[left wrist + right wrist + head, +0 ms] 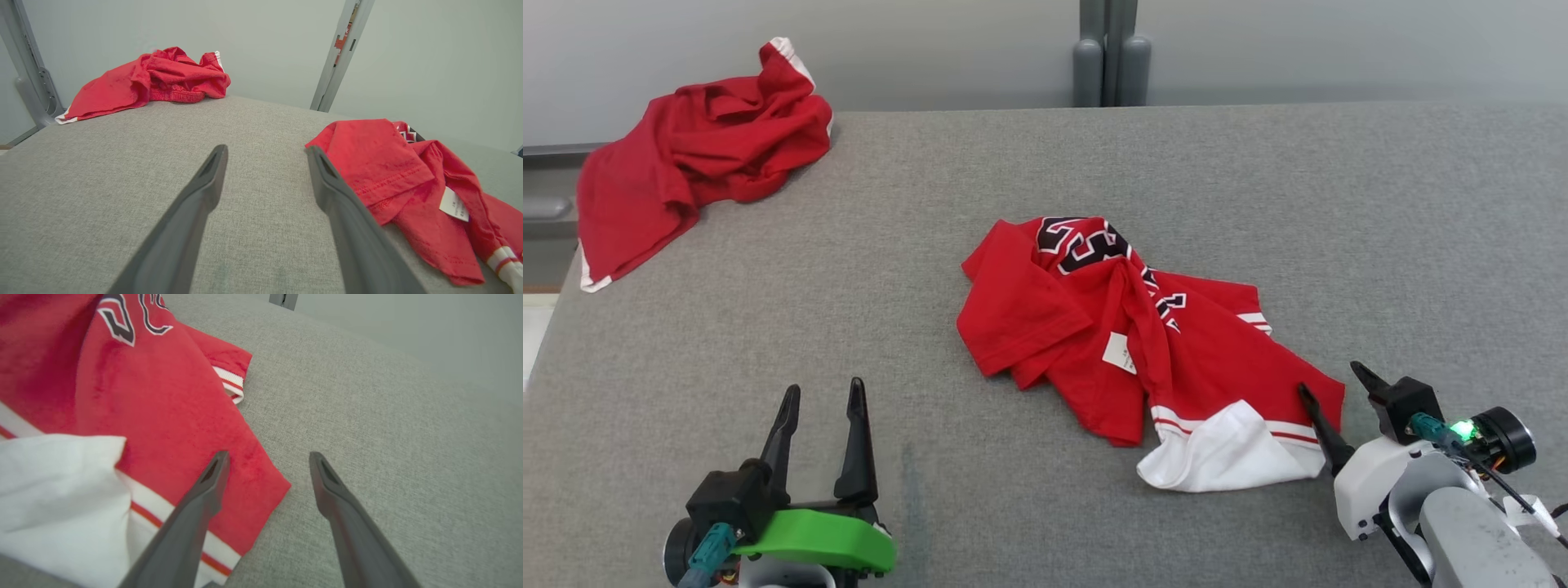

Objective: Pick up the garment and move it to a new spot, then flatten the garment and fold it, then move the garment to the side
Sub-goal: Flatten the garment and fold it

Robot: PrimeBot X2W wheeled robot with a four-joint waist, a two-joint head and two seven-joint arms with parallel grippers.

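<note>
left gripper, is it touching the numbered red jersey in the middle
Apart. Head view shows a stretch of bare grey table between the left gripper and the jersey.

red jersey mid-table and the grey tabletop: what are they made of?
Crumpled red jersey with black-and-white lettering: looks like a soft matte knit, fibre unclear. Signs are limp folds, stitched hems and a sewn-in label.
Grey tabletop covering: seems to be a woven matte textile. A fine heathered weave shows in the wrist views.

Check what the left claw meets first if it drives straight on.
Looks free: bare table ahead of the left claw, up to the far edge. The red jersey lies just right of that line, the other red garment far left. If it points slightly down, it meets the table first; unclear.
</note>
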